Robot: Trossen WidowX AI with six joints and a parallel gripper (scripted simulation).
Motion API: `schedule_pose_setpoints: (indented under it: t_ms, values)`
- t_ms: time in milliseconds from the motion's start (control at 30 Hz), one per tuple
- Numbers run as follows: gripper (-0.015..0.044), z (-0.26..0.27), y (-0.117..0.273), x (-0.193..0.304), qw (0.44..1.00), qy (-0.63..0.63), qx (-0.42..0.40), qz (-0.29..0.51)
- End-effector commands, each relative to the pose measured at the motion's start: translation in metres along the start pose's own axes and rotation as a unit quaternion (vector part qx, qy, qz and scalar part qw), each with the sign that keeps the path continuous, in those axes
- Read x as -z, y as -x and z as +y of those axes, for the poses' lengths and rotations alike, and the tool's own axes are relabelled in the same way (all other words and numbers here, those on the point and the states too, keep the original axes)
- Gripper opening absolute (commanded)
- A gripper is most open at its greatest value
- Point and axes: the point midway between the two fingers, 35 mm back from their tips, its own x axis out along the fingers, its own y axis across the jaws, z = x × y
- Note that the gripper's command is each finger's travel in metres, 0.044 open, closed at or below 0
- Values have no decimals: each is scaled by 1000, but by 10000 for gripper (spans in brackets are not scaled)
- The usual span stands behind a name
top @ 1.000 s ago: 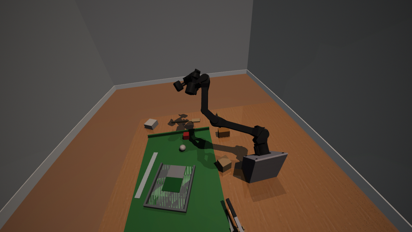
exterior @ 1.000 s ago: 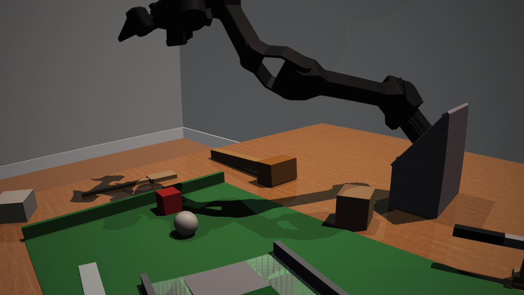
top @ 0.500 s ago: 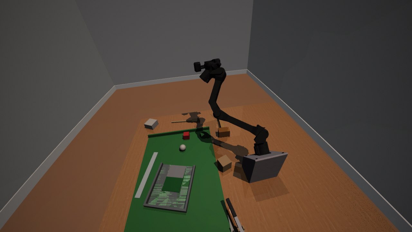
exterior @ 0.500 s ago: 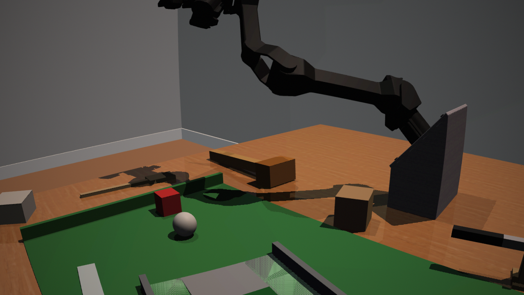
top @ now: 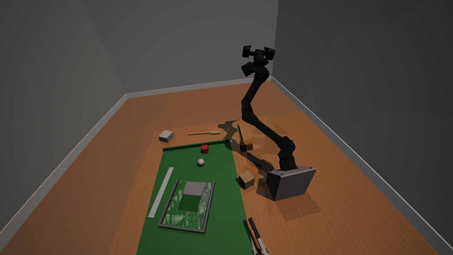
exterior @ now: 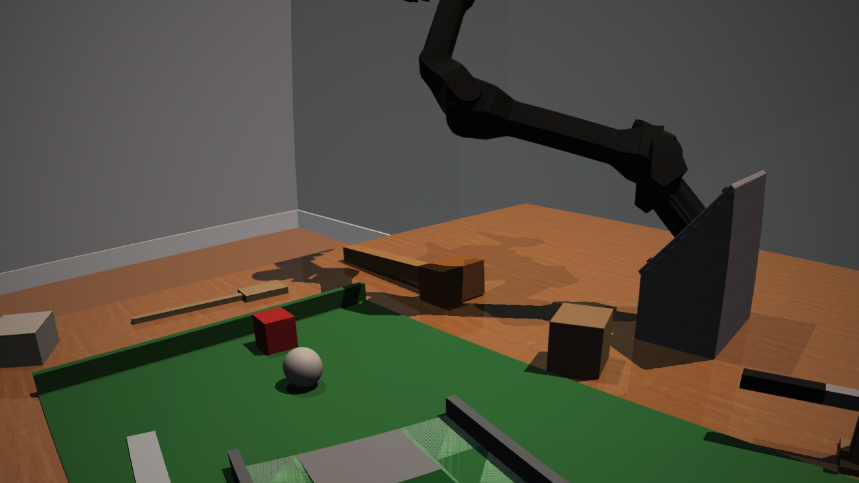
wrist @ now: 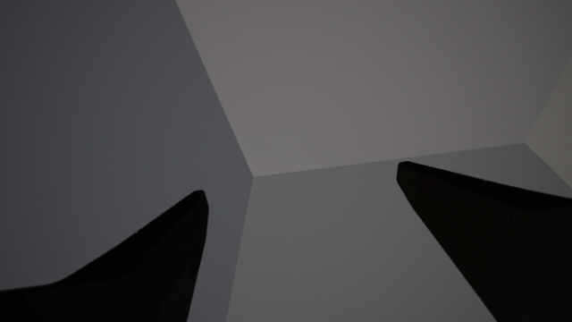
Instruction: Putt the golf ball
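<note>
A small red block sits on the green mat (top: 221, 203) close to the mat's far rail (top: 193, 146), with nothing gripping it.

The bench (top: 316, 228) carries everything, and the mat covers its left part. The black arm (top: 253, 111) rises from a grey base (top: 290, 185) on bare bench right of the mat. It bends up and away, so its tip is high over the far corner of the room, well apart from the mat. In the wrist view the pincer (wrist: 300, 179) is spread wide with only grey wall between its two dark fingers.

A grey frame (top: 164, 206) encloses the raised green (top: 189, 203) in the middle of the mat. The grey ramp (top: 193, 188) adjoins the green's far edge, on the side facing the ball. A pale strip (top: 161, 191) lies flat just left of the frame.

Off the mat's right edge stands a brown block (top: 246, 179). Farther back lies a brown mallet-like piece (top: 246, 145). Beyond the rail lie a thin tan stick (top: 204, 132) and a grey block (top: 166, 135).

The white ball (top: 200, 162) rests on the mat between the red block and the ramp, near the block but not touching it.
</note>
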Motion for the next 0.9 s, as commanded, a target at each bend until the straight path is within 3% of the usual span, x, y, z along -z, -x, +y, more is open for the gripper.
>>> schedule_pose_setpoints:
  t_ms: [0,200,567,867]
  values:
    - [440,39,6,39,997,2,-43,62]
    - [440,99,35,112,978,9,-113,174]
    - [440,137,93,186,939,49,-178,290]
    - [440,146,162,251,882,91,-222,406]
